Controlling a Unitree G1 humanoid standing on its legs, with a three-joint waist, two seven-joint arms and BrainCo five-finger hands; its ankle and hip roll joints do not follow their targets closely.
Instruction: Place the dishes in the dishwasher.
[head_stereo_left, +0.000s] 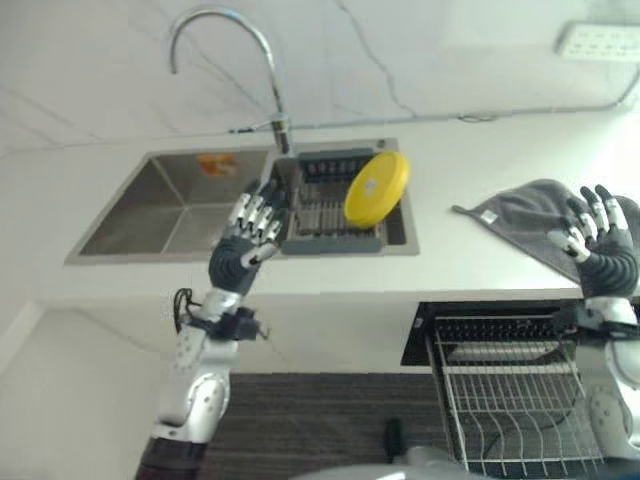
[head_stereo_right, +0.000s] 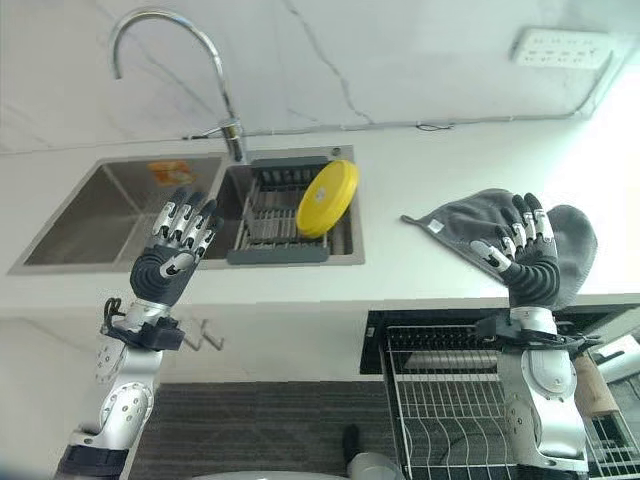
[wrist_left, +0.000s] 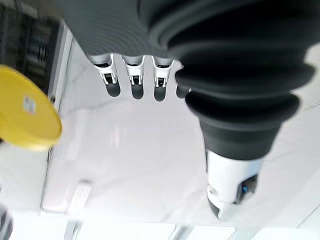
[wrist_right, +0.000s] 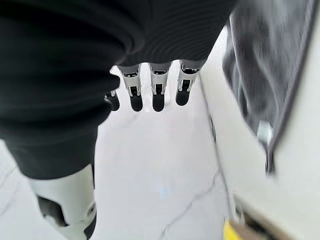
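Left hand (head_stereo_left: 248, 240) is raised with fingers spread and empty, just before the sink (head_stereo_left: 180, 205). Right hand (head_stereo_right: 525, 255), also spread and empty, hovers over the cloth (head_stereo_right: 470, 220), right of the sink. 1 yellow plate (head_stereo_left: 377, 187) leans upright in the sink's rack (head_stereo_left: 330, 215), likely for draining. The dishwasher basket (head_stereo_right: 450, 410), below the counter right of the sink, is pulled out to take it.

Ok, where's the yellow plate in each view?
Left eye view: plate stands on edge in the sink rack, right of centre, past the left hand.
Right eye view: plate near centre, in the same rack.
Left wrist view: plate at the left edge.
Right wrist view: a yellow sliver at the bottom edge, possibly the plate; cannot tell.
Shared landmark: the faucet behind the rack in both eye views.
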